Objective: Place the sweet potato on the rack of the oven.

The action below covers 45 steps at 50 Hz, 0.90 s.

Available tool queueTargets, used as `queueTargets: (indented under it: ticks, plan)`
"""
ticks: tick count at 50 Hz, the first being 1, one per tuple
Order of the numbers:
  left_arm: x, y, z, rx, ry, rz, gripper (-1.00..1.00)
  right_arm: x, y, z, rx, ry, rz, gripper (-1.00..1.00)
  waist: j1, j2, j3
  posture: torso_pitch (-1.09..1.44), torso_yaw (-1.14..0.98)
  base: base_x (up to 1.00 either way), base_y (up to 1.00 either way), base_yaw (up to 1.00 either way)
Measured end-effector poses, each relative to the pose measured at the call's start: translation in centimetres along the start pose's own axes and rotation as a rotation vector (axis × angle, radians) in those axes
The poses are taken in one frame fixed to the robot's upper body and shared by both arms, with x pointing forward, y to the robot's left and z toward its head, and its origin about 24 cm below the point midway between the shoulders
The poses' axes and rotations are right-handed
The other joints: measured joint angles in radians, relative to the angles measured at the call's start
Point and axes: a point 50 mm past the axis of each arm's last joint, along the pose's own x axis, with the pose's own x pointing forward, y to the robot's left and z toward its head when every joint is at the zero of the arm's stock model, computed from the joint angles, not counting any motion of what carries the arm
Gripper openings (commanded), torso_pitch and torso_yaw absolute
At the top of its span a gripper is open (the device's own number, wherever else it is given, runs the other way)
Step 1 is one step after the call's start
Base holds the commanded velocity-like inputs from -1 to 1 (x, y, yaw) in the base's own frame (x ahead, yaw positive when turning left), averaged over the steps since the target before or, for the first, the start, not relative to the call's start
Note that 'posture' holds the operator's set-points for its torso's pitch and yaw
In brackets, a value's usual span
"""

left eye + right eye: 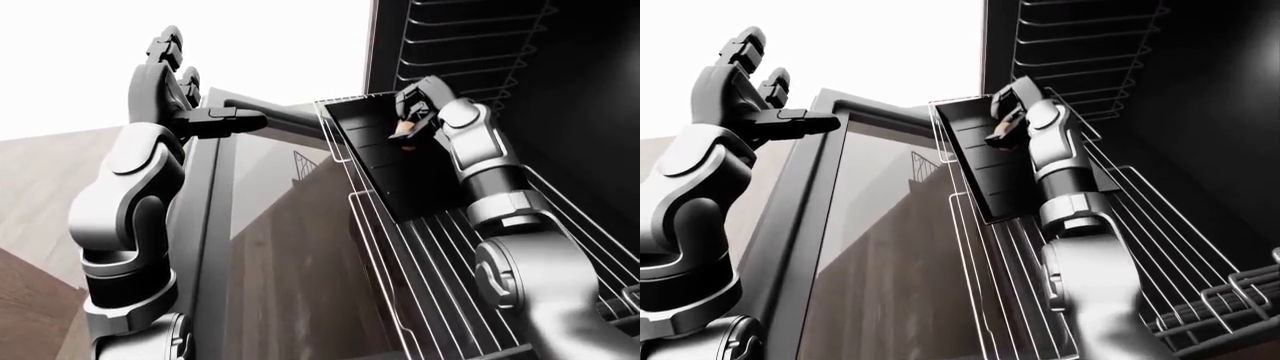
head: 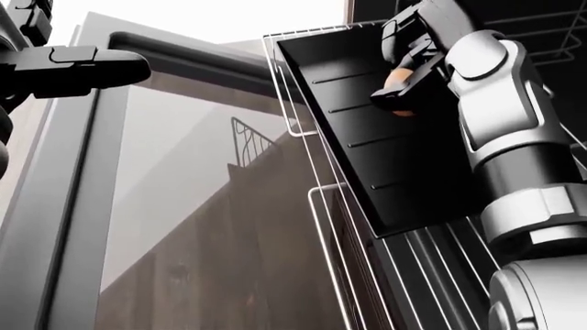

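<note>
Glossy grey arm shells, black joints, black fingers (image 1: 790, 117).

Sweet potato (image 2: 397, 80): only a small orange patch shows betw. the dark fingers (image 2: 410, 77) of the right hand (image 2: 405, 65); rest hidden, shape can't be told. Black tray (image 2: 385, 158): right part covered by right forearm (image 2: 500, 130). Oven rack (image 1: 1160, 247): partly behind arm, cut by bottom and right edges in right-eye view. Left hand (image 1: 750, 90): in head view cut by left edge. Oven door (image 2: 184, 206): lower part cut by bottom edge
</note>
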Motion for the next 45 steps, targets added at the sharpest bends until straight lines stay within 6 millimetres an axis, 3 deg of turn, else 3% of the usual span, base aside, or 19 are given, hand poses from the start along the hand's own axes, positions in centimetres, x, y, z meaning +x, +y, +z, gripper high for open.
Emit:
queueTargets:
  ticks: [12,13,34,37,44,45]
  plan:
    - [0.0,0.0,0.0,-0.001,-0.001,0.0,1.0,0.3,0.5,-0.9,0.005,0.006,-0.004,-1.0,-0.001,-0.001,0.0,0.0,0.0,0.0,0.0,0.0]
    - [0.0,0.0,0.0,-0.001,-0.001,0.0,1.0,0.3,0.5,-1.0,0.006,0.006,-0.004,-0.92,0.0,-0.001,0.0,0.0,0.0,0.0,0.0,0.0]
    - [0.0,0.0,-0.1,-0.001,-0.001,0.0,1.0,0.7,1.5,-3.0,0.007,0.024,-0.038,-0.97,0.0,-0.001,-0.004,0.0,0.0,0.0,0.0,0.0]
    - [0.0,0.0,0.0,-0.001,-0.002,0.001,1.0,0.7,1.6,-3.3,0.006,0.029,-0.04,-0.87,0.0,-0.001,-0.005,0.0,0.0,0.0,0.0,0.0]
    - [0.0,0.0,0.0,-0.002,-0.002,0.0,1.0,0.8,1.7,-3.7,0.004,0.041,-0.044,-0.84,0.001,-0.001,-0.006,0.0,0.0,0.0,0.0,0.0]
    - [0.1,0.0,-0.1,-0.002,-0.001,0.0,1.0,0.8,1.7,-3.8,0.005,0.042,-0.044,-0.74,0.001,-0.002,-0.006,0.0,0.0,0.0,0.0,0.0]
